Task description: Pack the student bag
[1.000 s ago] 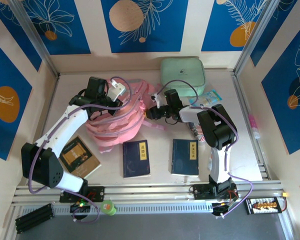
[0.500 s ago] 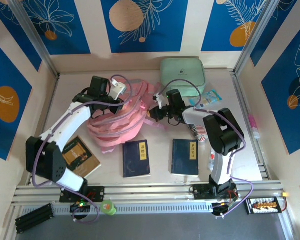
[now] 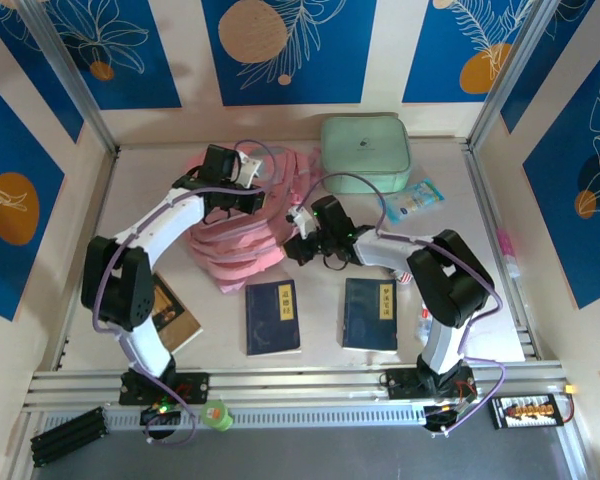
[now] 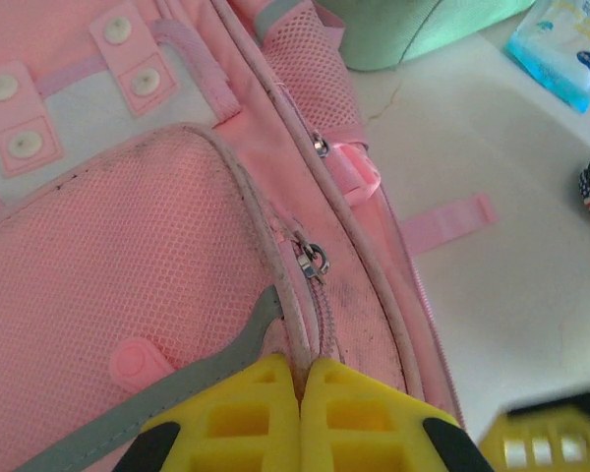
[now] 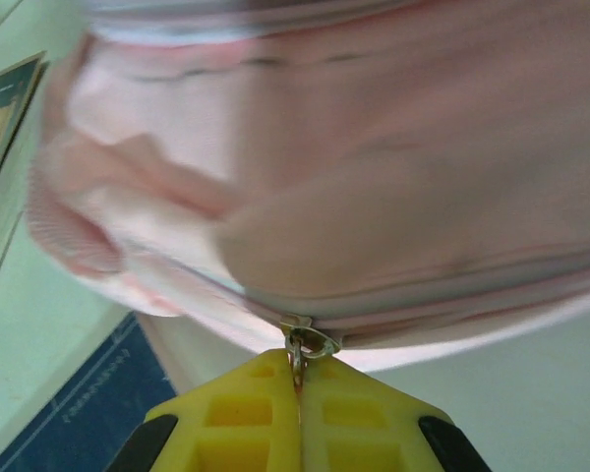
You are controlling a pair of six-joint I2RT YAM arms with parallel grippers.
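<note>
The pink student bag [image 3: 232, 240] lies bunched at the table's middle left. My left gripper [image 3: 263, 199] is over its upper right part. In the left wrist view the yellow fingers [image 4: 246, 413] are shut on the bag's piped seam [image 4: 275, 295], just below a metal zipper pull [image 4: 315, 261]. My right gripper [image 3: 298, 242] is at the bag's right edge. Seen from the right wrist, that gripper [image 5: 298, 372] is shut on a metal zipper pull [image 5: 311, 344] under the blurred pink fabric [image 5: 374, 177].
A mint-green zip case [image 3: 366, 150] stands at the back, touching the bag's top. Two dark blue books [image 3: 273, 315] [image 3: 370, 312] lie in front, and a brown book [image 3: 172, 318] is partly under the left arm. A blue packet [image 3: 412, 198] lies behind the right arm.
My left gripper has swung right across the bag, still shut. My right gripper has moved left and down to the bag's edge and closed on the zipper pull. The bag has shifted and bunched.
</note>
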